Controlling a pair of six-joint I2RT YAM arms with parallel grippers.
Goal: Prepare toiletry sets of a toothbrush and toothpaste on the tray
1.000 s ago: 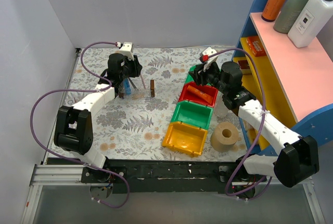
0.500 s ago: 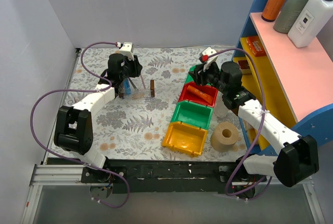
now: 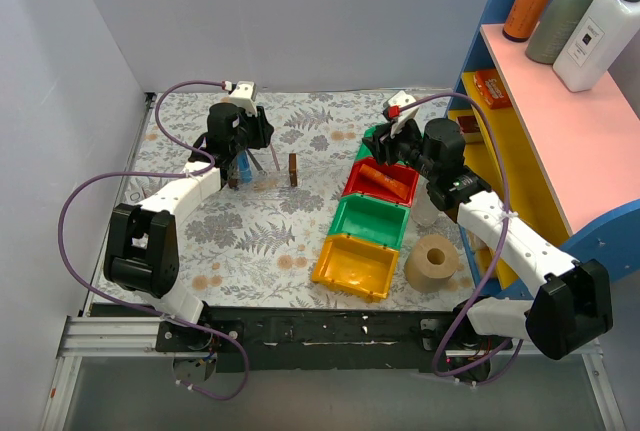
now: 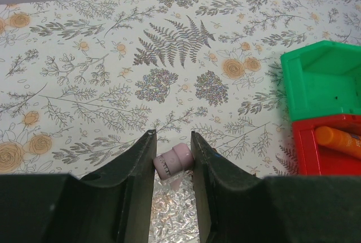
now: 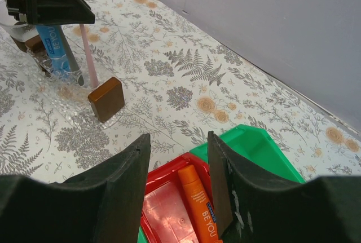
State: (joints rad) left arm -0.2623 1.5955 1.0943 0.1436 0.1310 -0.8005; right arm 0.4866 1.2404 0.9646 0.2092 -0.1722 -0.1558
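The left gripper (image 4: 171, 140) is narrowly closed on the toothpaste (image 5: 49, 48). Its own camera shows only a pale pink ridged cap (image 4: 174, 161) pinched between the fingers. The blue body is hidden behind them and shows from the right wrist and from above, hanging upright under the jaws. Right below and around it lies the tray (image 5: 63, 92), clear and hard to trace against the patterned cloth. Its two brown end pieces (image 5: 106, 99) mark it, the farther one half hidden behind the tube. Just beside the tube one pink toothbrush (image 5: 87, 57) leans, its top cut off by the left gripper's body and its head not made out.

The right gripper (image 5: 177, 141) stands part open with nothing between its fingers. Directly beneath it is one red bin (image 5: 169, 212) holding one orange tube (image 5: 197, 198), whose lower end runs out of the picture. Just beyond the fingertips is a green bin (image 5: 248, 141).

From above there are four bins in a row, counting a second green one (image 3: 368, 221) and a yellow one (image 3: 355, 266). One cardboard roll (image 3: 433, 263) sits under the right forearm. Farthest to the right is a shelf (image 3: 560, 121) carrying three bottles (image 3: 575, 16), two cropped at the top.
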